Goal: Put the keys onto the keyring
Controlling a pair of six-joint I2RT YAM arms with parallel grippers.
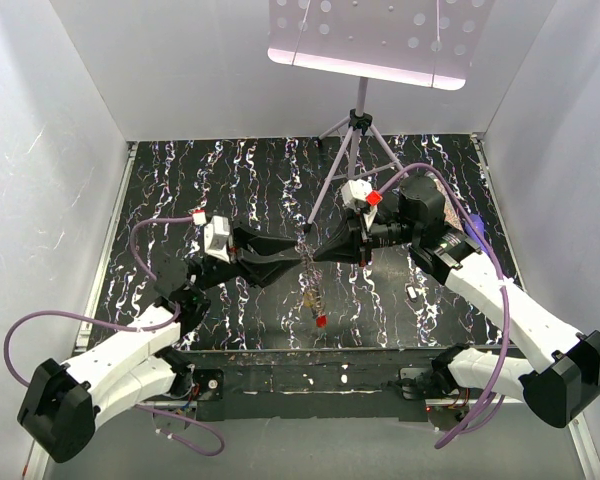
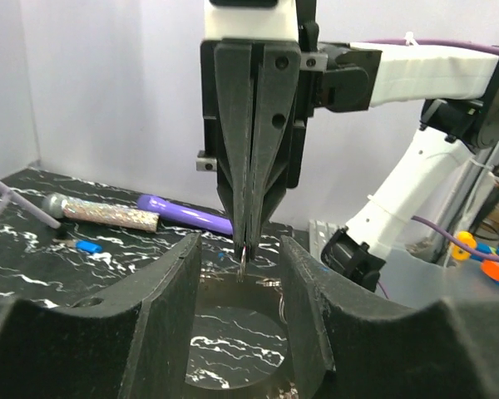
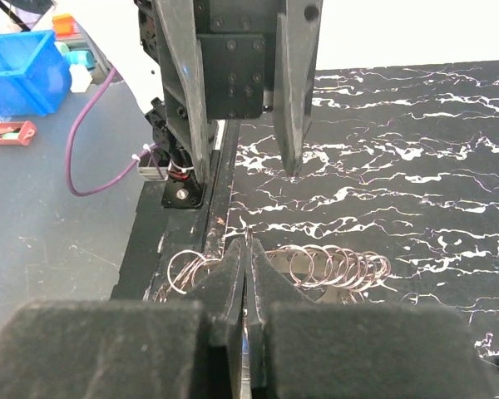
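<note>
The left tool (image 3: 247,170) hovers above the bench (image 3: 416,166), its jaws standing part-way apart with nothing between them. Facing it tip to tip over the middle of the bench, the right tool (image 3: 245,246) is pinched tight on the keyring (image 3: 337,266). The keyring's coiled metal loops trail from the tips, ending in a small red piece (image 1: 321,321).

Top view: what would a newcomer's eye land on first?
In the middle, two claws meet nose to nose: the right gripper pinched shut on the keyring, a coiled strand dangling with a red piece, the left gripper open opposite. Behind stands a tripod bearing a perforated plate.
</note>
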